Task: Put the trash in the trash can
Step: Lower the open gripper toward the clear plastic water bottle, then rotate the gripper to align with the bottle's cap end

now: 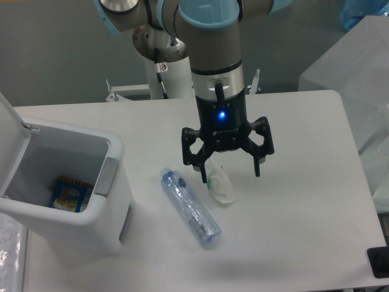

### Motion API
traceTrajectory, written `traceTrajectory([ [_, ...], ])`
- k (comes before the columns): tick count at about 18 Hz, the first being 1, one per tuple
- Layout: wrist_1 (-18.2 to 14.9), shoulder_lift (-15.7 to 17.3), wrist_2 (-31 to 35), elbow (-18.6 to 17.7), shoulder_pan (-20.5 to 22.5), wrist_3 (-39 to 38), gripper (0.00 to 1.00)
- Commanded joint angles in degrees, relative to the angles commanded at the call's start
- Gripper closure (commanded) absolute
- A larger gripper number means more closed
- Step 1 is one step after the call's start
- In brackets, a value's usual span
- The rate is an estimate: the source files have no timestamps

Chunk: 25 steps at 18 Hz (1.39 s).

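Note:
A clear crushed plastic bottle (pixel 190 208) with a bluish label lies flat on the white table, pointing from upper left to lower right. Just right of it lies a small crumpled translucent-white wrapper (pixel 222 186) with a green spot. My gripper (pixel 230 173) hangs open directly over the wrapper, its fingers high above the table, holding nothing. The white trash can (pixel 106 213) stands at the left with its lid swung open.
A flat blue-and-yellow packet (pixel 67 194) lies at the bottom of the can. A grey latch (pixel 106 176) sits on the can's right rim. The arm's base (pixel 161 67) rises behind the table. A translucent covered object (pixel 358 67) stands at the right.

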Motion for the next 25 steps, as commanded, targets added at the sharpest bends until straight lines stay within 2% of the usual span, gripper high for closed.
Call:
traceTrajectory([
  [4, 0.0, 0.0, 0.09, -0.61, -0.09, -0.53, 0.0],
  [8, 1.05, 0.7, -0.44, -5.09, -0.17, 0.0, 0.0],
  [11, 0.97, 0.0, -0.27, -6.15, -0.26, -0.79, 0.0],
  [14, 1.93, -0.61, -0.53, -7.38, -0.35, -7.0, 0.0],
  [19, 2.02, -5.97, -0.88, -8.26, -1.4, -13.79, 0.0],
  [25, 2.02, -13.26, -0.79, -6.42, -1.67, -17.23, 0.0],
])
